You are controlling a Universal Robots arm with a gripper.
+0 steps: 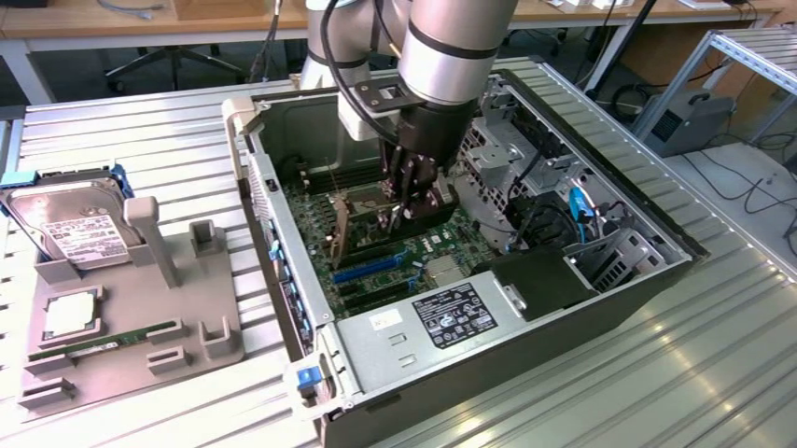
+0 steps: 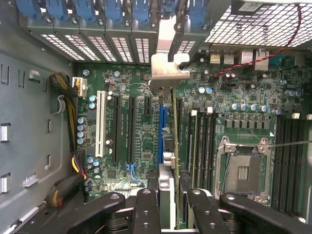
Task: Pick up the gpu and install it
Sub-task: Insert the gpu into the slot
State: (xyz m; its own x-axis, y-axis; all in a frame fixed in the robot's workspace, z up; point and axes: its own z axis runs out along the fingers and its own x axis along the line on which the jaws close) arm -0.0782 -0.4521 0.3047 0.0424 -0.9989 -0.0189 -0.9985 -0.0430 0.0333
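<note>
Item: gpu point(image 2: 174, 146), thin card held edge-on, clamped in gripper point(image 2: 174, 204) above the motherboard point(image 2: 136, 122) slots, near the computer case point(image 1: 268, 177) rear edge, bracket toward the vents. Likely light, stiff, fragile; best gripped along its upper edge, clear of components.

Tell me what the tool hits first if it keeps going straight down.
The tool grips the gpu edge-on. Its lower edge likely meets the motherboard by the blue slot; depth is unclear.
</note>
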